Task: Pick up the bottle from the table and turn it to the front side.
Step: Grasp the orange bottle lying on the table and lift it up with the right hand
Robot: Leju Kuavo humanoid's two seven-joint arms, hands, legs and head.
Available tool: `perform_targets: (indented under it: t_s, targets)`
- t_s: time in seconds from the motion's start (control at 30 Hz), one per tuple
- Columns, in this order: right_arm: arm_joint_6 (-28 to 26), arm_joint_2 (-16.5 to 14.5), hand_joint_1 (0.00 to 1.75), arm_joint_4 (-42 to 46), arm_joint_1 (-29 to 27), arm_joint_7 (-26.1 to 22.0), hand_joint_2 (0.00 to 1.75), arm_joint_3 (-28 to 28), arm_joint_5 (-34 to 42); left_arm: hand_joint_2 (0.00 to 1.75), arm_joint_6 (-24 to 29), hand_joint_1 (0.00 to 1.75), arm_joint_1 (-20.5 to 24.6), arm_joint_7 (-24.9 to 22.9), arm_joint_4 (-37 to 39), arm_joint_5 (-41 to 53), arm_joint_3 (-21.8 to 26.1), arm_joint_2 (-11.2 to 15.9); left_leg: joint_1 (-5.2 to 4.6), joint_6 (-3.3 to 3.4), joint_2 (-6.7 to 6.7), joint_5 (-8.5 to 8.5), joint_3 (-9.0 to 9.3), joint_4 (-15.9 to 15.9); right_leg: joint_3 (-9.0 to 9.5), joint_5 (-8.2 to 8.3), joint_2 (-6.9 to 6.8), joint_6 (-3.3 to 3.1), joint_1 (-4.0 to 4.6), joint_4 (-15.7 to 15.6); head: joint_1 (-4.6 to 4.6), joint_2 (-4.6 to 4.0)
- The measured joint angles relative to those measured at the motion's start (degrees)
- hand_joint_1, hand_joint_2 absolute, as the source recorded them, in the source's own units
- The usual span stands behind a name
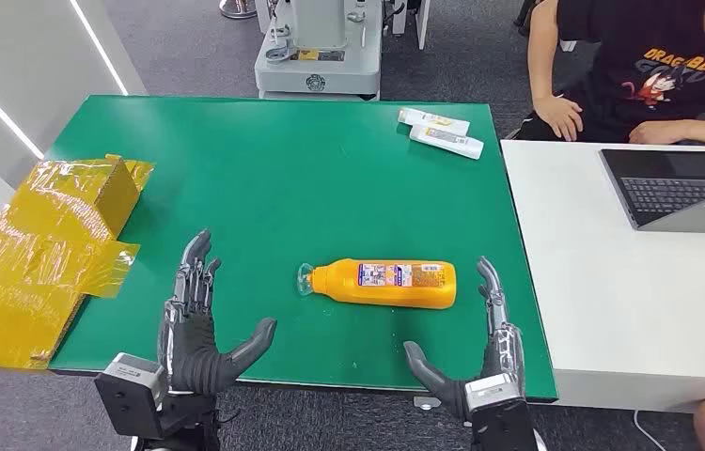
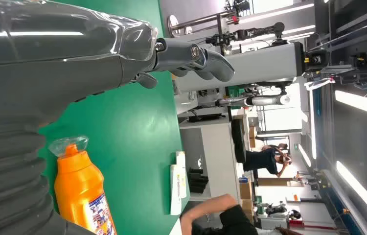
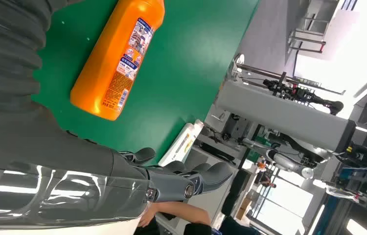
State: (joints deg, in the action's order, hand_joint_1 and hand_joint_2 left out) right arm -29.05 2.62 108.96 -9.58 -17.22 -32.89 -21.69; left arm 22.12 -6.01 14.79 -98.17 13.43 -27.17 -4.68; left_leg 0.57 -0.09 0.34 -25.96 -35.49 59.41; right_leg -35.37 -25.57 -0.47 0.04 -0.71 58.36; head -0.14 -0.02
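— Where is the bottle (image 1: 388,283) lying?

— On its side on the green desk (image 1: 264,178), between my left hand (image 1: 200,324) and right hand (image 1: 480,352), both spread and holding nothing. I'm planning to grip its body squarely.

— What are the wrist views adding?

— The label close up.

Person's black T-shirt (image 1: 654,56): orange print, "DRAGON BALL" legible in head view, cartoon figure beneath it.

Orange plastic bottle (image 1: 388,283), lying on its side on the green table: white-and-blue label with red and purple patches; print too small to read in any view.

Two white tubes (image 1: 441,132) at table's far edge: printed labels, lettering unreadable.
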Motion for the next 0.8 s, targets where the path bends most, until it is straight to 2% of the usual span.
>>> perform_targets:
  t_s: [0.17, 0.27, 0.37, 0.57, 0.67, 0.8]
  targets:
    - [0.56, 0.22, 0.00, 0.01, 0.06, 0.40, 1.75, 0.02, -2.13, 1.75, 0.35, 0.00, -0.03, 0.50, -0.03, -0.64, 0.00, 0.00, 0.00, 0.00, 0.00, 0.00, 0.00, 0.00, 0.00, 0.00, 0.00, 0.00, 0.00, 0.00, 0.00, 0.00]
    - [2.84, 0.96, 0.00, 0.02, 0.50, 2.04, 1.75, 0.74, -8.92, 1.75, 0.62, 0.00, 0.04, 1.19, -0.02, -1.27, 0.00, 0.01, 0.00, 0.00, 0.00, 0.00, 0.00, 0.00, 0.00, 0.00, 0.00, 0.00, 0.00, 0.00, 0.00, 0.00]
    - [6.68, 2.90, 0.00, -0.24, 2.23, 3.32, 1.75, 3.20, -14.90, 1.75, 0.66, 0.00, 0.24, 1.90, 0.01, -1.97, 0.00, 0.08, -0.01, 0.01, 0.00, 0.00, 0.00, 0.01, 0.01, 0.01, 0.00, 0.00, -0.01, -0.01, -0.01, 0.00]
    - [11.01, 6.80, 0.00, -1.41, 5.13, 4.35, 1.75, 7.09, -16.89, 1.75, 0.55, 0.00, 0.59, 2.45, 0.09, -2.77, 0.00, 0.44, -0.02, 0.01, 0.00, 0.00, 0.01, 0.04, 0.03, 0.03, 0.00, 0.02, -0.01, -0.02, -0.02, 0.00]
    - [16.75, 11.48, 0.00, -2.47, 7.60, 6.08, 1.75, 8.21, -17.31, 1.75, -0.41, 0.00, 1.42, 2.83, 0.56, -3.64, -0.02, 0.54, -0.02, 0.02, -0.01, 0.01, 0.01, 0.06, 0.03, 0.03, -0.01, 0.03, -0.02, -0.03, -0.03, 0.00]
    - [25.34, 21.14, 0.00, -3.96, 11.25, 6.26, 1.75, 12.11, -12.63, 1.75, -2.94, 0.00, 3.11, 2.89, 1.79, -4.27, -0.21, 0.53, -0.08, 0.11, -0.03, 0.01, -0.02, 0.14, 0.05, 0.08, -0.04, 0.10, -0.07, -0.04, -0.01, 0.00]
